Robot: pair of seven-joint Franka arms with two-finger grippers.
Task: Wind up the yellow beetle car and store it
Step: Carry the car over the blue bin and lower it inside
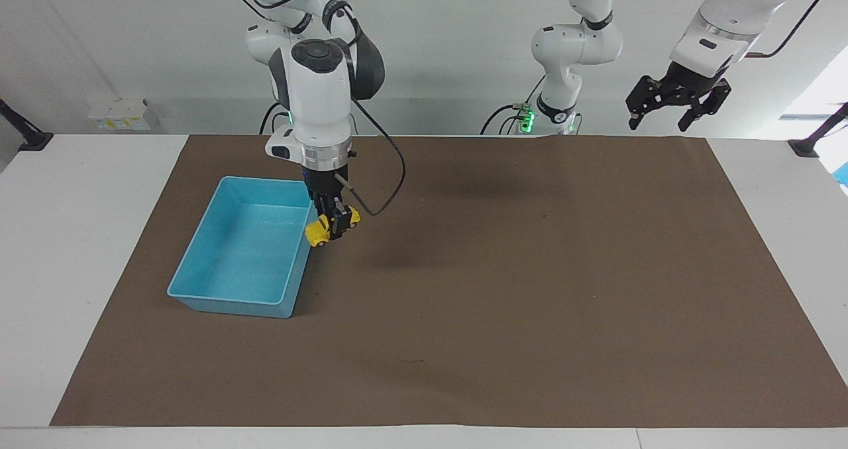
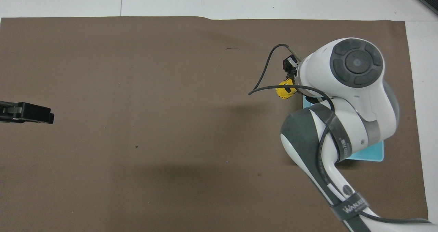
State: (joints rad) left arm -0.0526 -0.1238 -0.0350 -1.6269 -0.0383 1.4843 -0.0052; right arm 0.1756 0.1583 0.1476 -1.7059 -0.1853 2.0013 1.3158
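Observation:
The yellow beetle car hangs tilted in the air, with my right gripper shut on it. It is above the brown mat, close to the rim of the blue bin on the side toward the left arm's end of the table. In the overhead view the car peeks out beside the right arm's wrist, which covers most of the bin. My left gripper waits open and empty, raised over the middle of the mat's edge at its own end; only its tip shows from above.
A brown mat covers most of the white table. The blue bin has nothing in it. A black cable loops out from the right wrist.

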